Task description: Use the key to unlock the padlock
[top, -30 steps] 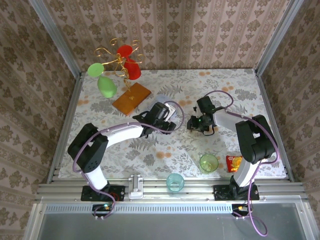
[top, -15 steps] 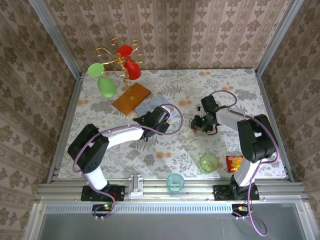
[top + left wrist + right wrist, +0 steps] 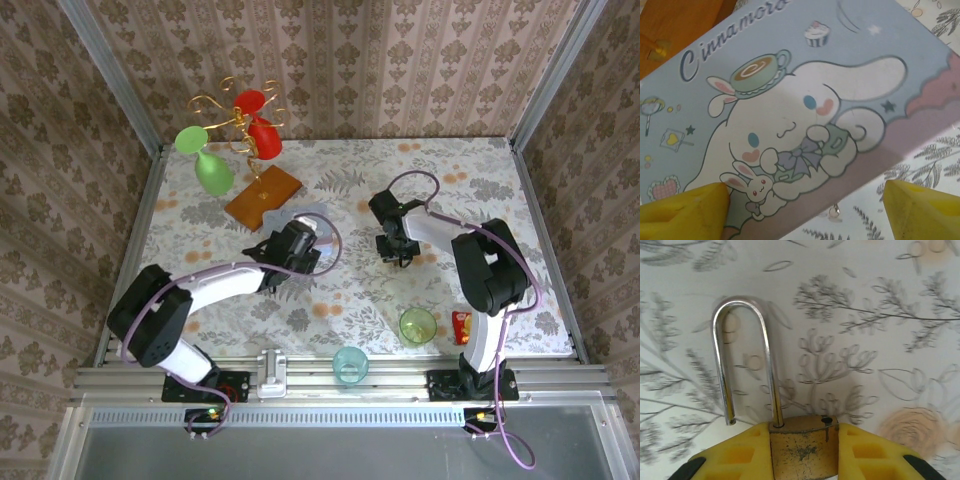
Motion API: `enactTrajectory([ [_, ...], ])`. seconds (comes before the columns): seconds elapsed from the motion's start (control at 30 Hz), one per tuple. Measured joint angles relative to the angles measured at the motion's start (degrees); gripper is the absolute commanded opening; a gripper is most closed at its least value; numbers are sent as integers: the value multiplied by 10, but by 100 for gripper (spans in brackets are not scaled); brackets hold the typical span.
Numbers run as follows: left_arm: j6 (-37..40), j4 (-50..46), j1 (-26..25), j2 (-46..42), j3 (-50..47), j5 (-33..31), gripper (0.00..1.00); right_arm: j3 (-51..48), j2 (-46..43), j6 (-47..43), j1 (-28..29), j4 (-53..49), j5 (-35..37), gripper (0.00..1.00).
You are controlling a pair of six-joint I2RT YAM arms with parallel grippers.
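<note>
The pale blue cartoon tin (image 3: 790,100) is reading "Cinnamoro" beneath my left claw (image 3: 805,212). I am stretching my left arm (image 3: 215,280) forward to mid-table and bending my right arm (image 3: 485,265) leftward toward the middle. My left claw is hanging wide open over the tin. My right claw (image 3: 802,460) is pinching the padlock (image 3: 801,442) by its brass body over the flowered tablecloth (image 3: 880,365). One leg of its shackle (image 3: 740,305) is standing free.
</note>
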Motion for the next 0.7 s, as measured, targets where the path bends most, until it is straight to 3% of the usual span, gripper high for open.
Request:
enactTrajectory([
  [0.23,-30,45,14,-45,-54,20,83,10,10,-6,8,-12,30,41],
  [0.43,-55,23,25,-85,-62,61,85,10,10,-6,9,-12,31,41],
  [0.47,-59,15,28,-101,-63,70,96,10,10,-6,10,-12,31,43],
  [0.53,-69,-1,32,-136,-63,87,100,9,7,-7,9,-12,34,50],
  [0.67,-77,-21,56,-226,-63,125,100,-9,-23,-13,8,-14,40,76],
  [0.7,-78,-27,66,-247,-63,134,100,-12,-36,-17,8,-14,41,79],
])
